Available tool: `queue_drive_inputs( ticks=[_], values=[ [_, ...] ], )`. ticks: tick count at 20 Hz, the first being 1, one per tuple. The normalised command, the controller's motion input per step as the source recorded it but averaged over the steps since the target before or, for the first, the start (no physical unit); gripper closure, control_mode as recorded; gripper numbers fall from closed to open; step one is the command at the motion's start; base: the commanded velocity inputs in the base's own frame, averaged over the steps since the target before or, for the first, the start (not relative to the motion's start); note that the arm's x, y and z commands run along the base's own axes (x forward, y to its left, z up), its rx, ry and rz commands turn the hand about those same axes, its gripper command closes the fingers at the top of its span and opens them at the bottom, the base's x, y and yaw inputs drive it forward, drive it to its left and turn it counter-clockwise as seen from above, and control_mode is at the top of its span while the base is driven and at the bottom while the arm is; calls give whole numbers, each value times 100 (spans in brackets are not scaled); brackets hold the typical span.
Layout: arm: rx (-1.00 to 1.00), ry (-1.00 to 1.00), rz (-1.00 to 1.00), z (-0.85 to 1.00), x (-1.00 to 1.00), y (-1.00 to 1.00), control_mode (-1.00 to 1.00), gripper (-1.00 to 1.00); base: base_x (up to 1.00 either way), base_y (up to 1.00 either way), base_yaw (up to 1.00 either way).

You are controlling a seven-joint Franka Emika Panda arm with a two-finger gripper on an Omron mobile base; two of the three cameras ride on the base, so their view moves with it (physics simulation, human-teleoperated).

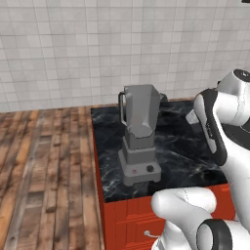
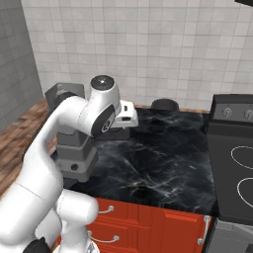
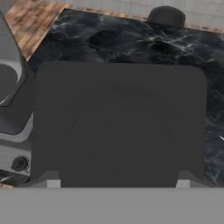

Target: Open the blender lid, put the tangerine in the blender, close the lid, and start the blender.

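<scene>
The end effector (image 3: 117, 181) grips the dark grey, square blender lid (image 3: 118, 122) with rounded corners, its jaws standing wide at the lid's two sides. The lid hangs flat above the black marble counter (image 1: 190, 156), just beside the tall grey blender (image 1: 140, 136), whose tapered jar stands open. The step in hand appears to be parking the lid. To do it well, lower it level onto bare marble, well apart from the blender's stepped base and the dark round bowl (image 3: 166, 16) at the back. Let go only once it rests flat. By count: one blender, one lid, one bowl, one black knob (image 1: 150, 169), one red button (image 1: 134, 171).
</scene>
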Motion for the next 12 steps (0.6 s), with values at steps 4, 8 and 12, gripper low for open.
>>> queue_drive_inputs(
  ticks=[4, 8, 12],
  values=[
    [0, -5, 0, 100, -31, 45, -100, 100, 0, 0, 0],
    [0, -9, 0, 100, -30, 45, -100, 100, 0, 0, 0],
    [0, -7, 0, 100, -31, 44, -100, 100, 0, 0, 0]
  ],
)
